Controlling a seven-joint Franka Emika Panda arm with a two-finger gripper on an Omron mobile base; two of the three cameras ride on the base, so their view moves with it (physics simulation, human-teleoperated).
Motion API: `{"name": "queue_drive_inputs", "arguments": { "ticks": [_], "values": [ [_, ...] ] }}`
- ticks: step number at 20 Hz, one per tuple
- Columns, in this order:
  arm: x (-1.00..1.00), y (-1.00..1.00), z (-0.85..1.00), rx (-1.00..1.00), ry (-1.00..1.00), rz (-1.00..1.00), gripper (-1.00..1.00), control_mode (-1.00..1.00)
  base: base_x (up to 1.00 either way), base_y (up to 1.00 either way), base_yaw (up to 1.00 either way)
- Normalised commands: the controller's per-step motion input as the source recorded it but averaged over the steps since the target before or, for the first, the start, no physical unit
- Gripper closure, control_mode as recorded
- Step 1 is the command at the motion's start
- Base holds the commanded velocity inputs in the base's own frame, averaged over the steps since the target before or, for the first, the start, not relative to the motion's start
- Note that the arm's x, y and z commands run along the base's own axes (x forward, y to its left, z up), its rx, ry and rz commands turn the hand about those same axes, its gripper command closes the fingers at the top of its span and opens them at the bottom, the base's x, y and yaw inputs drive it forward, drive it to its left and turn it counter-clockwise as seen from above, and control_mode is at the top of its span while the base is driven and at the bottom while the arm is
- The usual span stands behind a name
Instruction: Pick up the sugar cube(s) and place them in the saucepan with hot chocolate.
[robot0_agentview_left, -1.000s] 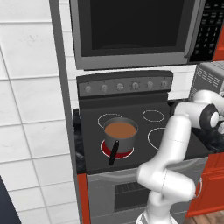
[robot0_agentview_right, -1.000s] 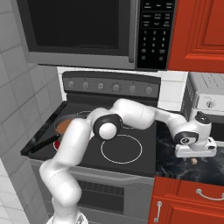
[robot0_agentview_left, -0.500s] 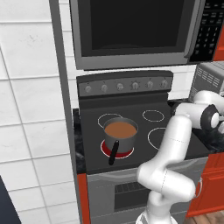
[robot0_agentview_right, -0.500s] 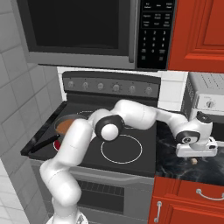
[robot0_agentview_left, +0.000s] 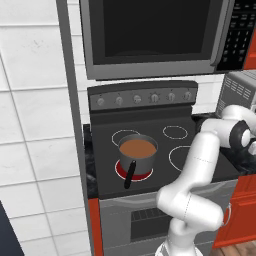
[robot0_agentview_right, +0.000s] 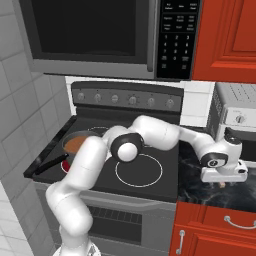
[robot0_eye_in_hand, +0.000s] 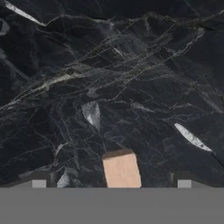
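The pick-up step is judged to be in hand. In the hand view the sugar cube is seen low in the frame, just right of centre, lying on the dark marbled counter, with the two finger tips set well apart on either side of it at the bottom edge. The gripper is thus spread wide around the cube, and nothing is pinched yet. In the right base view the gripper is found at the right of the frame, low over the counter beside the stove; a small tan speck under it is taken to be the cube.

The saucepan is seen at the centre of the left base view, on the front left burner, with the hot chocolate inside and its black handle pointed toward the bottom of the frame. It stands well apart from the cube.

For the next move, a slight further descent and a closing of the fingers on the cube would be called for, then a lift and a carry to the saucepan.

Against the earlier frames, hardly any change is noted: the arm is held in nearly the same pose, and the saucepan has not moved.
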Motion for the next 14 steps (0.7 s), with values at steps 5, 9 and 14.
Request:
{"name": "queue_drive_inputs", "arguments": {
  "ticks": [5,9,14],
  "values": [
    [0.00,0.00,-0.19,0.00,0.00,0.00,-1.00,-1.00,0.00,0.00,0.00],
    [0.00,0.00,-0.09,0.00,0.00,0.00,-1.00,-1.00,0.00,0.00,0.00],
    [0.03,0.00,-0.08,0.00,0.00,0.00,-1.00,-1.00,0.00,0.00,0.00]
  ]
}}
